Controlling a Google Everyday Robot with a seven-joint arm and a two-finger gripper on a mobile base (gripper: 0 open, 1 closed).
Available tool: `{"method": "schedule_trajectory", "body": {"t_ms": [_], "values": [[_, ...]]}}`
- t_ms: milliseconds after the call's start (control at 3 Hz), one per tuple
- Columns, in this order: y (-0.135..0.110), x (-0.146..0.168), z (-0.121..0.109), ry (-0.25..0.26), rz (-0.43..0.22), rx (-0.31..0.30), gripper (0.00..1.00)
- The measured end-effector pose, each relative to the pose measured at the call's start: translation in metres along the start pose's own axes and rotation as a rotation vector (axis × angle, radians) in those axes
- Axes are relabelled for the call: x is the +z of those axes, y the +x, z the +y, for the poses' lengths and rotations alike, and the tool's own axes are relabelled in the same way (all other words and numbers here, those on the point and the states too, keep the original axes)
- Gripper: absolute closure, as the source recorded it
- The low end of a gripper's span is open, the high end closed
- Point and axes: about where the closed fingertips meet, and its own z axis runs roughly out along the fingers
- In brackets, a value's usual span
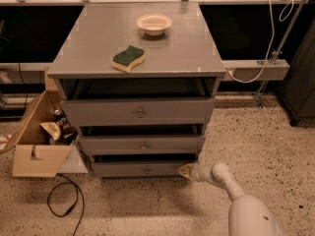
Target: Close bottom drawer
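Note:
The bottom drawer (142, 169) is the lowest of three grey drawers in the cabinet, with a small round knob (146, 170) in the middle of its low front panel. A dark gap shows above its front. My gripper (186, 171) sits at the right end of that front panel, touching or almost touching it. My white arm (224, 178) reaches in from the lower right.
The middle drawer (142, 144) and top drawer (139, 111) stand slightly out. A green-and-yellow sponge (128, 58) and a white bowl (154, 23) sit on the cabinet top. An open cardboard box (37, 136) and a black cable (64, 200) lie on the floor at left.

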Motion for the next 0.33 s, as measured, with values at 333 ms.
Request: {"method": "schedule_trajectory", "body": {"t_ms": [333], "values": [[-0.0041,-0.0276,0.0330,-0.061,0.023,-0.009,1.00]]}}
